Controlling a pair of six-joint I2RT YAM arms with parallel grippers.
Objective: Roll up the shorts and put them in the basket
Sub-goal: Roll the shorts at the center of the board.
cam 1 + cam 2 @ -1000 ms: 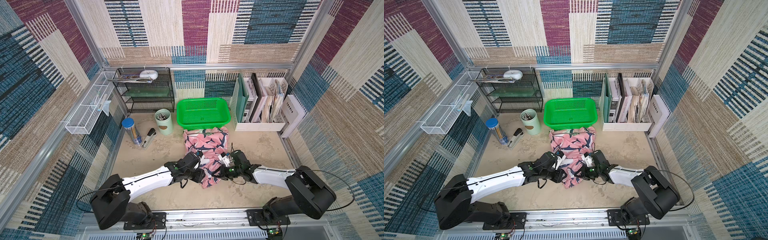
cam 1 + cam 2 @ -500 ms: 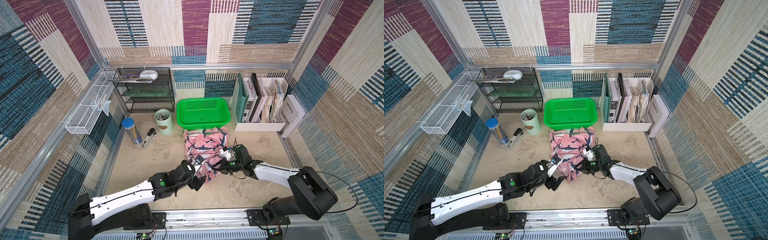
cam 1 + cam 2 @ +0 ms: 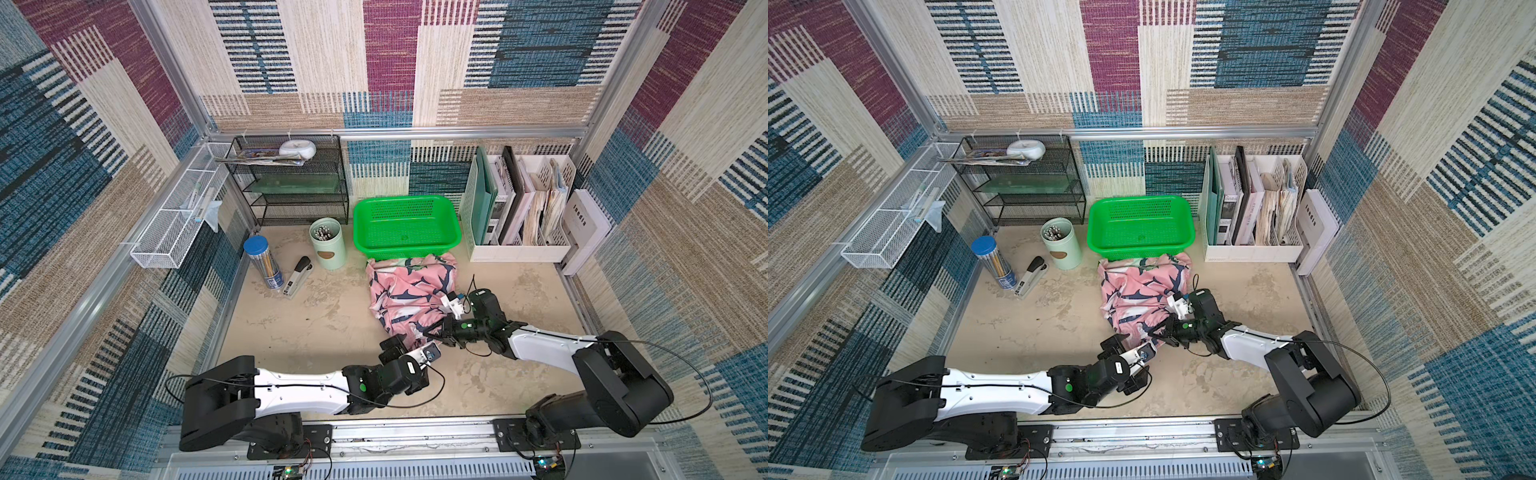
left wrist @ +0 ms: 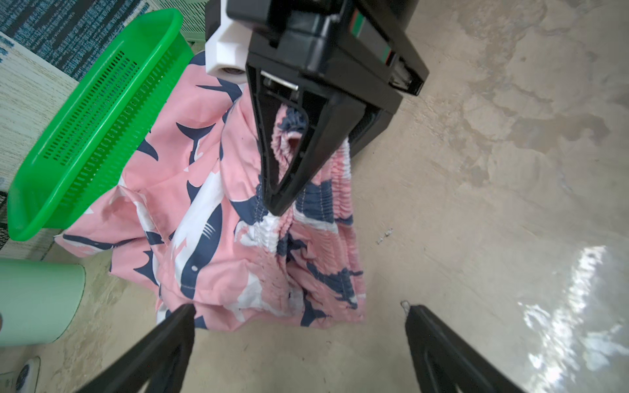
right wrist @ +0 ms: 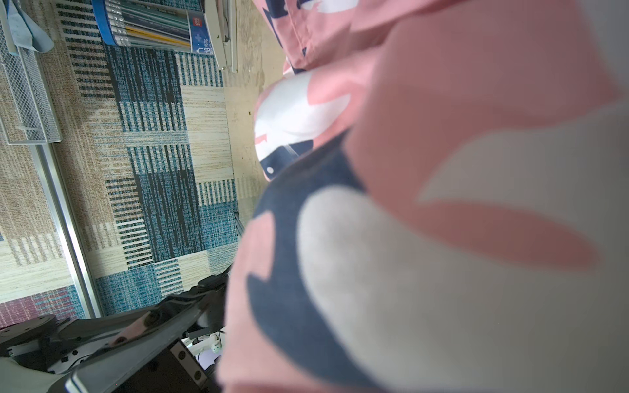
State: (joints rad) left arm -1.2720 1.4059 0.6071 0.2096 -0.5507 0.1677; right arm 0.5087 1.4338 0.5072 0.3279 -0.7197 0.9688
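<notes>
My left gripper [image 4: 299,311] has just let go and pulled back, jaws wide and empty; my right gripper [image 4: 277,200] alone stays pinched on the gathered waistband, so the roll is barely begun; the shorts [image 3: 409,297] lie crumpled against the green basket [image 3: 406,245].

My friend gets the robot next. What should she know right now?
Left gripper: open, holding nothing, just short of the near edge of the shorts.
Right gripper: shut on the gathered waistband of the shorts.
The shorts lie bunched on the table, their far edge against the green basket.
Done: one end is pinched and a bit folded over; there is no tidy roll yet.
Left: probably grab the waistband with the left gripper too, then roll the shorts up toward the basket.
</notes>
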